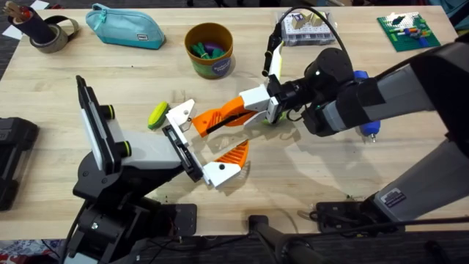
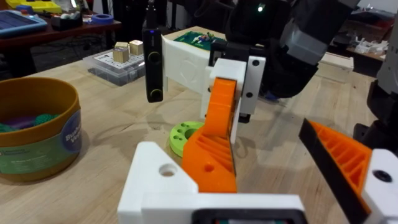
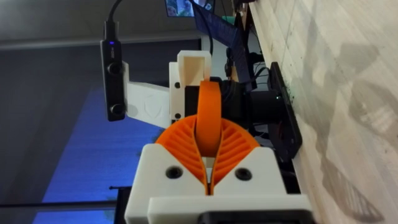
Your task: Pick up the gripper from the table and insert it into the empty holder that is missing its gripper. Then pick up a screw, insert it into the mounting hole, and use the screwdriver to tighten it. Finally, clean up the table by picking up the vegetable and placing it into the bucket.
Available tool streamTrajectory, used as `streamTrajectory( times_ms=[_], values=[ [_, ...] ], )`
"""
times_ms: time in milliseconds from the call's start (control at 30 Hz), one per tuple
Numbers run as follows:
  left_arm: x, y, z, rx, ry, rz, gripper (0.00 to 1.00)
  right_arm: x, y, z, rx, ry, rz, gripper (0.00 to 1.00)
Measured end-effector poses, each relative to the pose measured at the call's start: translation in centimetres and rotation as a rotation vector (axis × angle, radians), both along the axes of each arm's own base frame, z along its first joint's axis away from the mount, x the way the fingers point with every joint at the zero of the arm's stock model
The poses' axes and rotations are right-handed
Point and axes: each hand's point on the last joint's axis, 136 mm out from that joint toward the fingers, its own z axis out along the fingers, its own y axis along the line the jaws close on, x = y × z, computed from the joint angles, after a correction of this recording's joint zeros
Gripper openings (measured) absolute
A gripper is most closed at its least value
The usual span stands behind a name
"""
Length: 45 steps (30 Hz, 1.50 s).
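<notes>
- Right tool (image 1: pixel 223 117) clamped on the orange gripper (image 1: pixel 212 117), its tip at the white holder (image 1: pixel 179 114); insertion unfinished
- Left tool's (image 1: pixel 196 147) fingers apart
- Screw, tightening, vegetable (image 1: pixel 156 115) pending; bucket (image 1: pixel 209 49) on the tabletop (image 1: pixel 308 169)

Teal zip pouch (image 1: pixel 125 26) and tape roll (image 1: pixel 51 33) sit far off, well beyond the left claw (image 1: pixel 201 150) at the far table edge. Clear parts box (image 1: pixel 305 28) and green board (image 1: pixel 408 31) lie past the right claw (image 1: pixel 220 117). Green disc (image 2: pixel 185 135) on the table just under the right claw.
</notes>
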Motion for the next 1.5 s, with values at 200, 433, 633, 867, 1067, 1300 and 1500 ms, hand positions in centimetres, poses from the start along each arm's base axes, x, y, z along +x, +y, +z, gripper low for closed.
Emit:
streamTrajectory(
  times_ms=[200,433,633,867,1067,1300,1500],
  values=[
    [0.1,0.0,0.0,0.001,0.002,0.004,0.99,-0.1,-0.1,-0.1,-0.004,0.003,0.011,0.021],
    [0.1,0.0,0.0,0.001,0.002,0.004,0.99,-1.1,-0.4,-0.2,-0.001,-0.026,0.068,0.021],
    [0.1,0.0,0.0,0.001,0.002,0.004,0.99,-1.4,-0.7,0.7,0.018,-0.081,0.083,0.021],
    [0.1,0.0,0.0,0.001,0.003,0.004,0.99,-1.2,-0.9,2.2,0.045,-0.143,0.06,0.021],
    [0.1,0.0,0.0,0.001,0.002,0.004,0.99,-1.0,-0.7,2.2,0.049,-0.149,0.044,0.021],
    [0.1,0.0,0.0,0.001,0.002,0.004,0.99,-0.5,-0.2,1.9,0.038,-0.117,0.009,0.021],
    [0.1,0.0,0.0,0.001,0.002,0.004,0.99,-0.5,0.2,1.4,0.028,-0.107,0.004,0.021]
  ],
)
